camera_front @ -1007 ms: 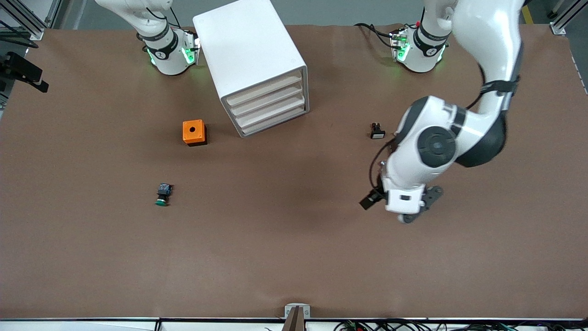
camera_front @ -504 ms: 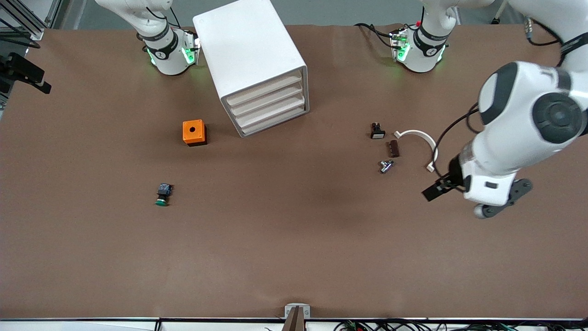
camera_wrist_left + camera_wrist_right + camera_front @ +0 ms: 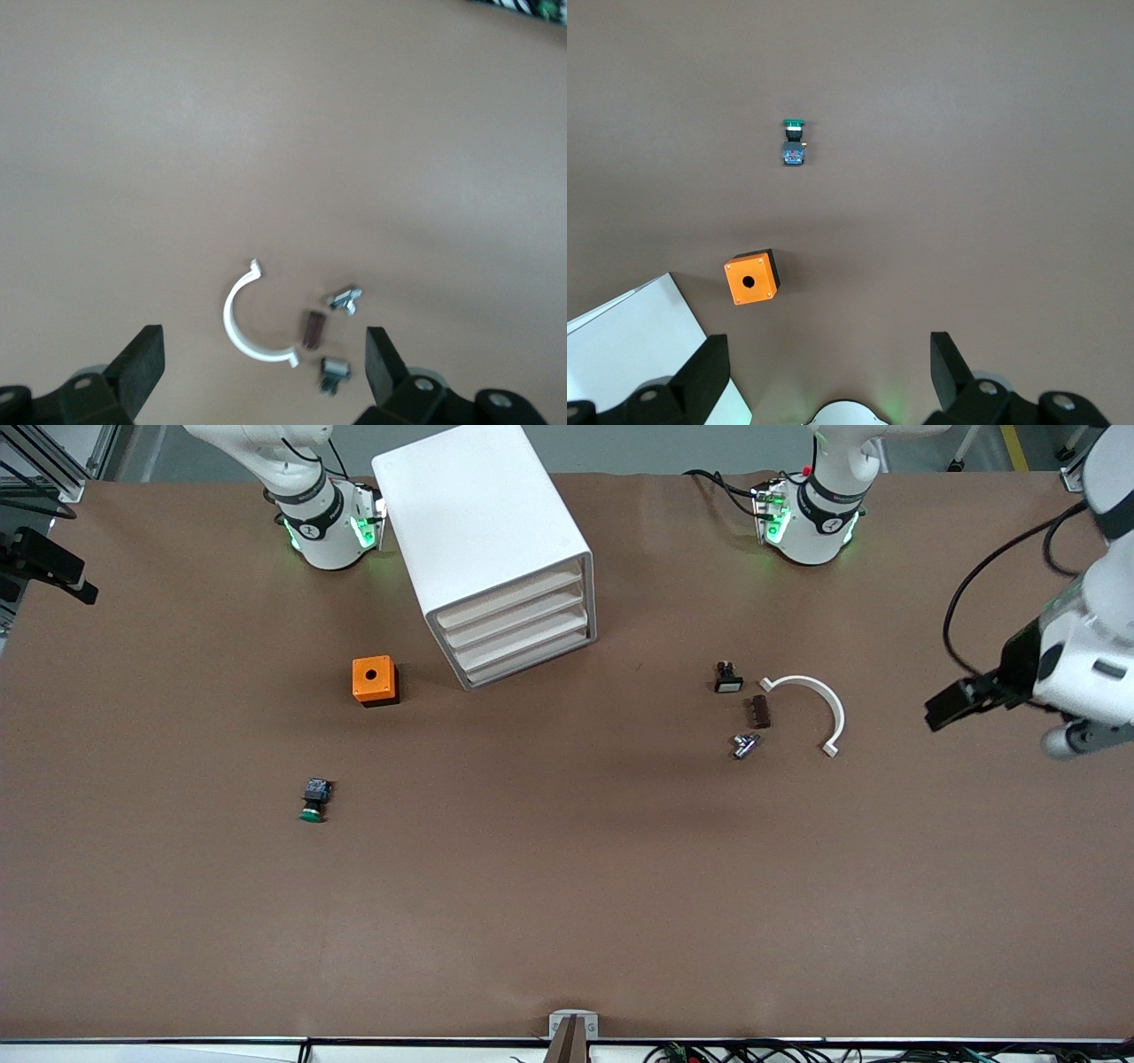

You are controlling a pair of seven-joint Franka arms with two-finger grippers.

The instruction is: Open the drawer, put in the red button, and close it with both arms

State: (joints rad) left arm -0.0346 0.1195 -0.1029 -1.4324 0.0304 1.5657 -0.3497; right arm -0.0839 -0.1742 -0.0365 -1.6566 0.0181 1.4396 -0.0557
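Note:
The white cabinet (image 3: 483, 531) stands near the right arm's base, and its four white drawers (image 3: 518, 631) are all shut. The red button shows in no view. My left gripper (image 3: 263, 376) is open and empty, up in the air over bare table at the left arm's end; its hand (image 3: 1076, 677) shows at the edge of the front view. My right gripper (image 3: 828, 381) is open and empty, high over its own base (image 3: 850, 416), and shows at the left edge of the front view. That arm waits.
An orange box with a hole (image 3: 375, 680) sits beside the cabinet, with a green-capped button (image 3: 314, 800) nearer the camera. Toward the left arm's end lie a black button with a white face (image 3: 727, 678), a brown piece (image 3: 759, 711), a metal piece (image 3: 744, 745) and a white curved strip (image 3: 811, 700).
My left arm has swung away from over the small parts to the left arm's end of the table, uncovering the brown piece, metal piece and white strip. The right arm has not moved.

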